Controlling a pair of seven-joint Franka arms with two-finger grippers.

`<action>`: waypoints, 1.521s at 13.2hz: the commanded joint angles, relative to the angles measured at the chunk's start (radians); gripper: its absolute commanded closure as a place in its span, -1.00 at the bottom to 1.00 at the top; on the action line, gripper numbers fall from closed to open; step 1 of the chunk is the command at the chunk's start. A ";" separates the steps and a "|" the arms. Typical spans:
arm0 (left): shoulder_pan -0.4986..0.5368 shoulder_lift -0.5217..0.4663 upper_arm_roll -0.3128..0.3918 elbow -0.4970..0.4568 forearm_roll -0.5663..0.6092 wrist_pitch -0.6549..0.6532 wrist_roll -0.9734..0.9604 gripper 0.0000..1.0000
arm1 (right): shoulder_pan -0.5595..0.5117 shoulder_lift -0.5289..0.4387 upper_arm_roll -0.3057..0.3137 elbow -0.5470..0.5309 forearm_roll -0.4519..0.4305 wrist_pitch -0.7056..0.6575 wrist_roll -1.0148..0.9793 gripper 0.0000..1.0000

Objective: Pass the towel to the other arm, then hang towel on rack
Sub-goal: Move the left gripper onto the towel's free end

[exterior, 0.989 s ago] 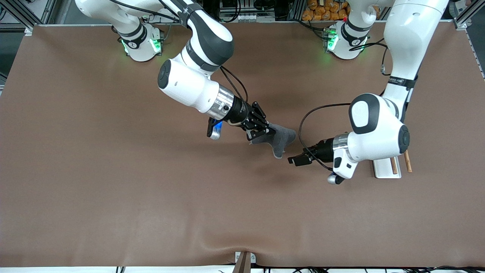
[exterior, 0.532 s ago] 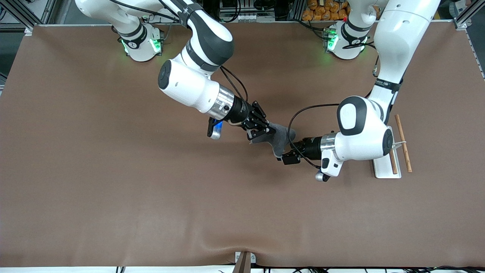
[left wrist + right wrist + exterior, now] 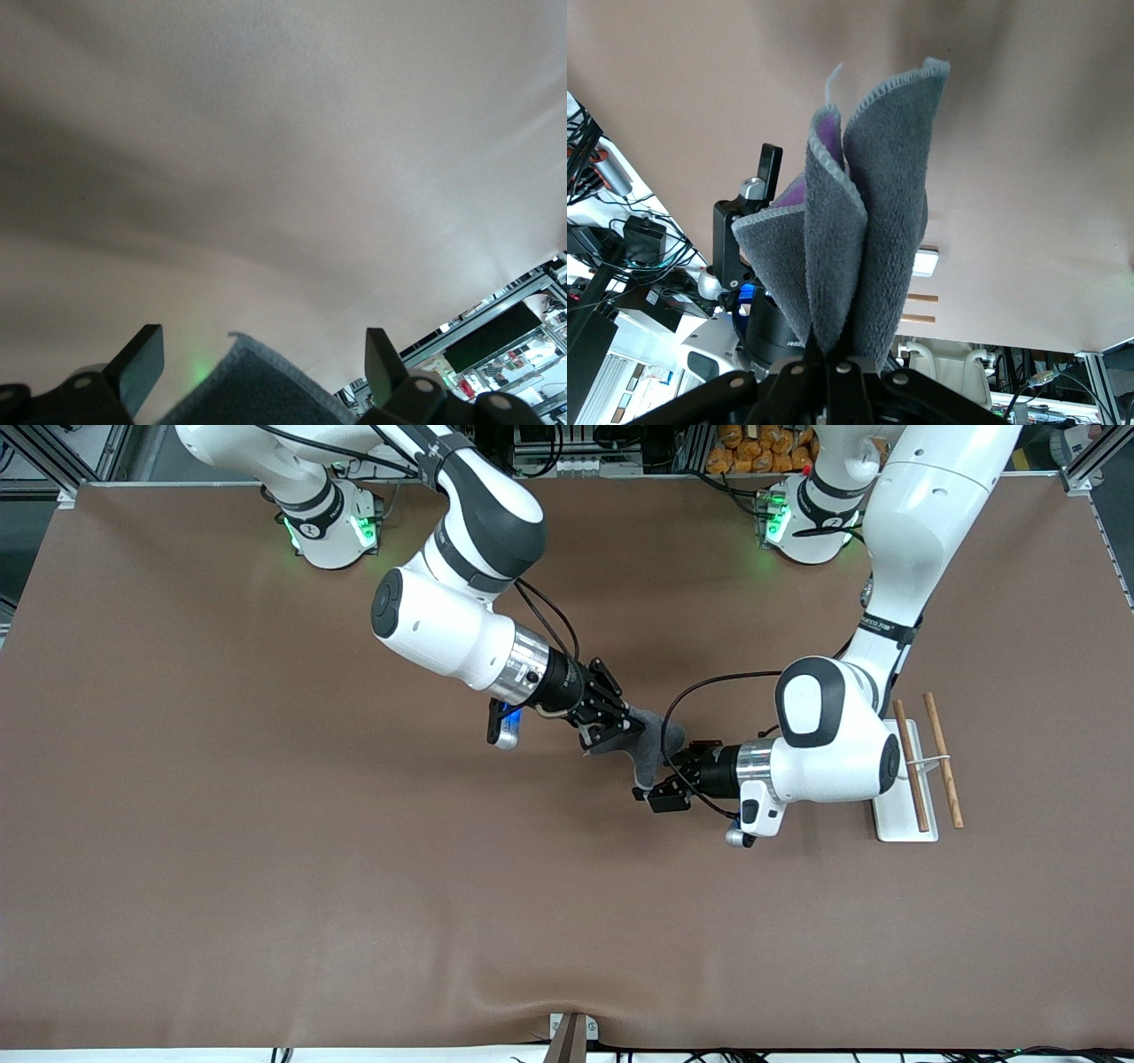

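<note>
While right gripper (image 3: 620, 731) pinches towel (image 3: 654, 748), left gripper (image 3: 666, 779) seemingly straddles it.

A brown table (image 3: 266, 824) carries a white-based rack (image 3: 904, 815) with two wooden rods, toward the left arm's end.

I see towel (image 3: 654, 746) mid-table, up in air, between both grippers — right gripper (image 3: 617, 725) holding it, left gripper (image 3: 666, 778) open around its end. Rack (image 3: 912, 779) toward left arm's end — on table.
</note>
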 commanded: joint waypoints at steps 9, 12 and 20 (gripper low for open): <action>0.019 -0.020 0.001 0.006 -0.007 -0.108 -0.023 -0.30 | -0.006 0.003 -0.004 0.013 0.000 -0.021 0.010 1.00; 0.021 -0.020 0.001 0.006 -0.009 -0.108 -0.023 -0.64 | -0.006 0.001 -0.005 0.013 0.000 -0.021 0.009 1.00; 0.085 -0.028 -0.002 0.018 -0.024 -0.193 -0.016 -0.70 | -0.006 0.001 -0.007 0.013 0.000 -0.022 0.009 1.00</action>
